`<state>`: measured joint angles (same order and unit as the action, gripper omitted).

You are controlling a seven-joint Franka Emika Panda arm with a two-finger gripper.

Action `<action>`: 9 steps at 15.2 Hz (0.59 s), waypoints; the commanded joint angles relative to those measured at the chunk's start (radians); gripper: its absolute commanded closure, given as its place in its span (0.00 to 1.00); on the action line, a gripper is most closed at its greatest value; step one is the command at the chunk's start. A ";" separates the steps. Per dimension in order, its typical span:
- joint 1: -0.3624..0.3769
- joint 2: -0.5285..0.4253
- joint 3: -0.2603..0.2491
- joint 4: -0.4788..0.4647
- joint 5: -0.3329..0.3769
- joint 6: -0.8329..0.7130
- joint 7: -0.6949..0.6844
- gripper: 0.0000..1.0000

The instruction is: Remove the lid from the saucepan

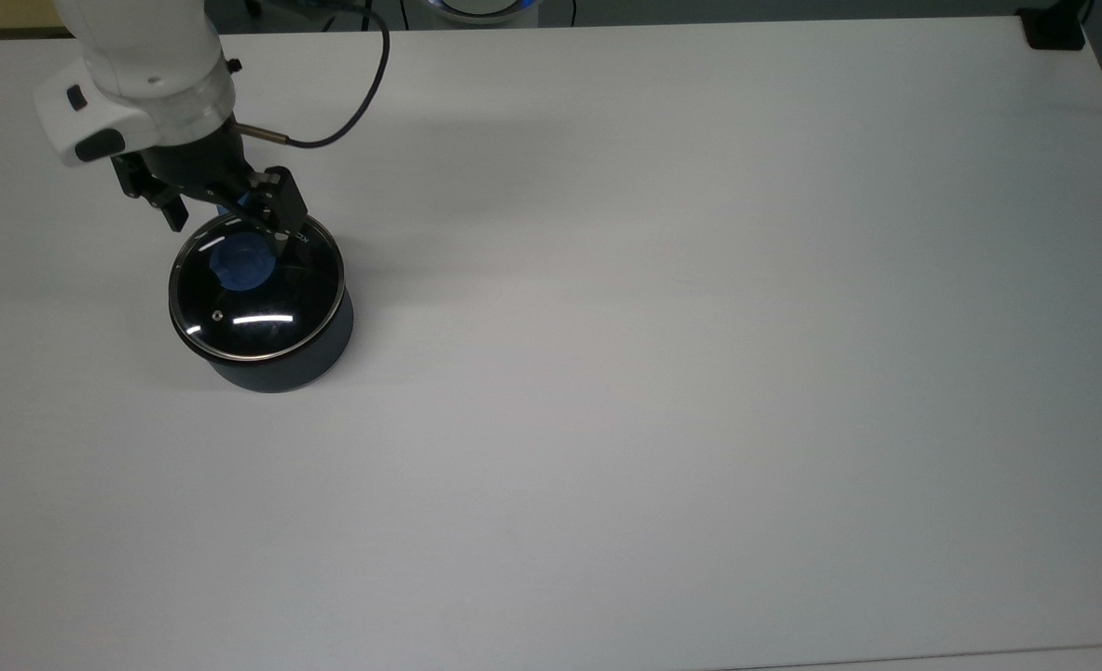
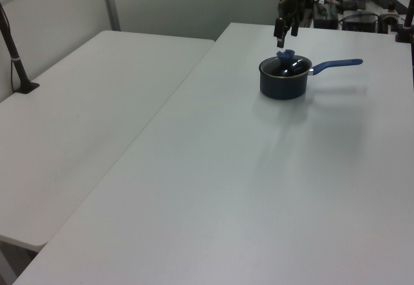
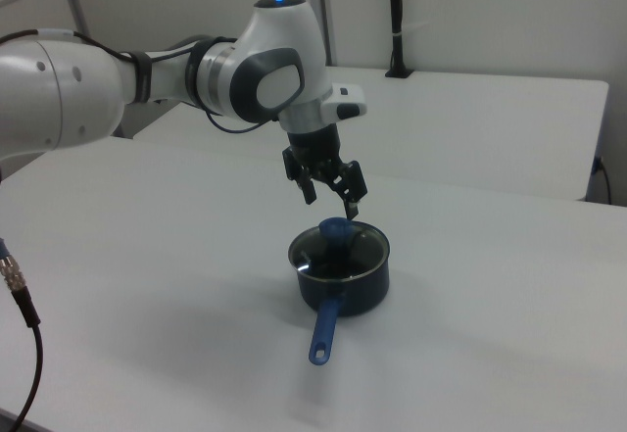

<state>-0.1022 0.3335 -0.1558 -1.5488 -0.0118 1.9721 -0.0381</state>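
The dark navy saucepan (image 1: 282,371) stands on the white table at the top view's left, its lid (image 1: 267,303) seated on it. The lid is clear glass with a metal rim and a blue knob (image 1: 240,265). In the right view the saucepan (image 3: 364,290) points its blue handle (image 3: 322,336) toward the camera. In the left view the handle (image 2: 337,64) runs to the right. My gripper (image 1: 229,233) hangs open just above the knob, one finger on either side of it and touching nothing. The right view shows the gripper (image 3: 332,204) a little above the knob (image 3: 334,228).
The white table (image 1: 700,373) stretches wide to the top view's right of the pan. A second white table (image 2: 84,104) adjoins it in the left view, with a black clamped pole (image 2: 16,59). A black clamp (image 1: 1054,28) sits at the far corner. My arm's cable (image 1: 365,84) loops above the table.
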 commanded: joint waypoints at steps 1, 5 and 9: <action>0.004 0.018 0.001 0.007 -0.010 0.007 -0.014 0.00; 0.001 0.030 0.001 0.007 0.001 0.008 -0.019 0.00; 0.002 0.058 0.001 0.007 -0.002 0.027 -0.017 0.00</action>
<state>-0.1018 0.3675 -0.1556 -1.5486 -0.0117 1.9721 -0.0381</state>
